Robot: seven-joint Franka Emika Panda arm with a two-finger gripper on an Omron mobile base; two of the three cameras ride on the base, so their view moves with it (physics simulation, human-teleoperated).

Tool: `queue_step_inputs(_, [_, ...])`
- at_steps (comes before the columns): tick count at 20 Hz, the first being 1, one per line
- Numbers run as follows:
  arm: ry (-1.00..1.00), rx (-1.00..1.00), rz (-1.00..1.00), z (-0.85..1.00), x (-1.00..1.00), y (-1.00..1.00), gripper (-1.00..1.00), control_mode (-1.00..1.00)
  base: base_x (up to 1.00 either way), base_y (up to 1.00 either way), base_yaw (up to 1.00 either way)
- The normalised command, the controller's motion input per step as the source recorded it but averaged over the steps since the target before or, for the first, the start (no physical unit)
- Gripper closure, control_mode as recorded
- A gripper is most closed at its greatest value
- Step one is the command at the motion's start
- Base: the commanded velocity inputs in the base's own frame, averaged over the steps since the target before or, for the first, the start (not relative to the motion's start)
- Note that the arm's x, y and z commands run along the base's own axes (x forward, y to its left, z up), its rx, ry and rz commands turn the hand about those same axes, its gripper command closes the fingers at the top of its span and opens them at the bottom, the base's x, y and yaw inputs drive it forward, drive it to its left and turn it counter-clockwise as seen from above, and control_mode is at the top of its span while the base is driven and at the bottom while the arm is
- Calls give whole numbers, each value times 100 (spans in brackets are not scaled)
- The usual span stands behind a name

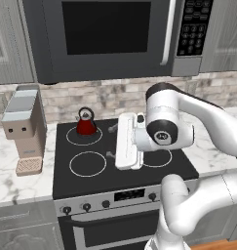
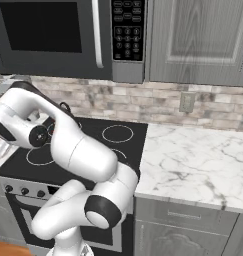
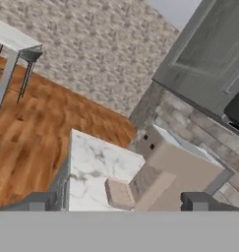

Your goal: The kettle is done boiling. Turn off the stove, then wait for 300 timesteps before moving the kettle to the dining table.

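1. The kettle (image 1: pixel 86 123) sits upright on the back-left burner of the stove (image 1: pixel 124 172), small and red inside the white ring, its dark looped handle standing up over the lid.
2. The stove's knobs (image 1: pixel 86 207) run in a row along the silver front panel, below the glass top and well forward of the kettle. I take those to be the first target, since the burner has to go off before the kettle is moved.
3. The gripper (image 1: pixel 111 141) hangs over the middle of the cooktop, just right of the kettle and above the knob row. Its fingers point leftward, toward the coffee machine (image 1: pixel 23 128) on the counter.
4. The jaws stand wide apart with nothing between them; in the hand view the two tips sit at opposite corners.
5. To my eye the hand must swing down and forward to reach the knobs.
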Motion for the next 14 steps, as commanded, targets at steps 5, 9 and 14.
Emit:
queue_step_inputs(5, [-12,-49,0,81,-20,-30,-100,-100,0,0,0])
queue_step_inputs(9, [-11,-48,0,85,-15,-30,-100,-100,0,0,0])
queue_step_inputs(14, [-11,-47,0,86,-12,-23,-100,-100,0,0,0])
